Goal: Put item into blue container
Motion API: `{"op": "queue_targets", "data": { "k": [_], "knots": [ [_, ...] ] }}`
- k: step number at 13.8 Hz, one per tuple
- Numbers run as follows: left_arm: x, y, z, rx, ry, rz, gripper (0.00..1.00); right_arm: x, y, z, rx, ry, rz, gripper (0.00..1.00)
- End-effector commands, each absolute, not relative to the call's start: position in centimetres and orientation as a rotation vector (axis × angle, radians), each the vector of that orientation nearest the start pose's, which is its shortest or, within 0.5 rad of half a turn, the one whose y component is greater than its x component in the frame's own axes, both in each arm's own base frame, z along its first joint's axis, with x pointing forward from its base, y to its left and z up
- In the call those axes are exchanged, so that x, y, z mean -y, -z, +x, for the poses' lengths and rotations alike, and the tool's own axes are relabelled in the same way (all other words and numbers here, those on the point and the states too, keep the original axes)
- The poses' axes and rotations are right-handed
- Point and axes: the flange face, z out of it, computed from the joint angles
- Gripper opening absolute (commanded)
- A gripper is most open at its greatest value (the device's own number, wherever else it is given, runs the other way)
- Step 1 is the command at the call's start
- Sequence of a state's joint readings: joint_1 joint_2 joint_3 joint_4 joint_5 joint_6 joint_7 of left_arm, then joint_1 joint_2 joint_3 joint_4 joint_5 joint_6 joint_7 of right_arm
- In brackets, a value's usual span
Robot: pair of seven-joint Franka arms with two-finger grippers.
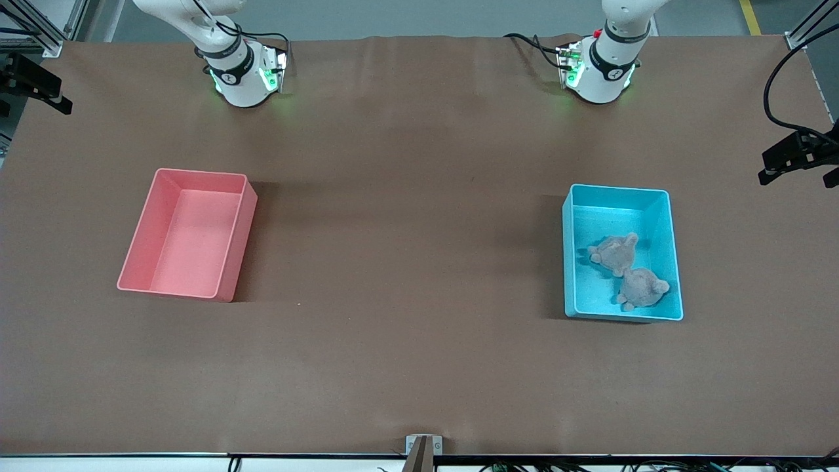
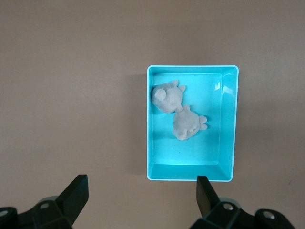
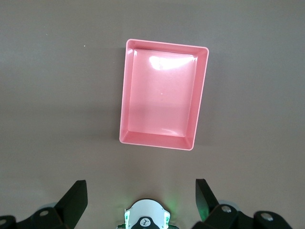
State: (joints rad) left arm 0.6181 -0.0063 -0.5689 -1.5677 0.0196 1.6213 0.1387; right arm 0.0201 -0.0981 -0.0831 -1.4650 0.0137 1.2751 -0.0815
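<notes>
Left gripper [image 2: 143, 195]: in the left wrist view its two black fingers [image 2: 76, 193] are standing spread wide at the lower edge of the frame, holding nothing and touching nothing; the gripper is hanging high over the table [image 1: 406, 262], with the bin's short wall showing between the fingertips.

Right gripper [image 3: 141, 195]: its fingers [image 3: 75, 194] are likewise standing wide apart at the bottom of the right wrist view, gripping nothing; the arm is waiting off to the side of its own white base [image 3: 145, 220].

Writing and labels: no readable brand or text is showing on either bin (the round marks on the arm bases are too small to read).

Blue container [image 1: 674, 255]: a cyan rectangular bin with straight walls and a thin pale rim is sitting in the centre right of the front view, toward the left arm's end of the table.

Item [image 1: 626, 270]: two grey plush animal toys are lying inside the blue container, touching each other, one nearer to the front camera than the other (small paws and ears are visible).

Pink bin [image 1: 137, 252]: a same-sized bin is standing in the centre left of the front view, well apart from the blue container.
</notes>
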Motion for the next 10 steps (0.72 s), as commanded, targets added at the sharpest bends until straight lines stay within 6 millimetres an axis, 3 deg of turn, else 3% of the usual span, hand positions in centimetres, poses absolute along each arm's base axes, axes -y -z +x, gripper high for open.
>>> {"op": "queue_targets", "data": {
  "k": [1, 6, 10],
  "knots": [
    [-3.0, -63.7, 55.9, -0.149, 0.102, -3.127, 1.0, 3.3, -70.9, 47.4, 0.051, -0.123, -3.119, 1.0],
    [-3.1, -63.0, 56.4, -0.154, 0.091, -3.137, 1.0, 3.4, -70.9, 47.3, 0.053, -0.123, -3.118, 1.0],
    [-2.1, -62.9, 56.5, -0.183, 0.09, -3.128, 1.0, 3.2, -70.9, 47.4, 0.058, -0.123, -3.119, 1.0]
  ]
}}
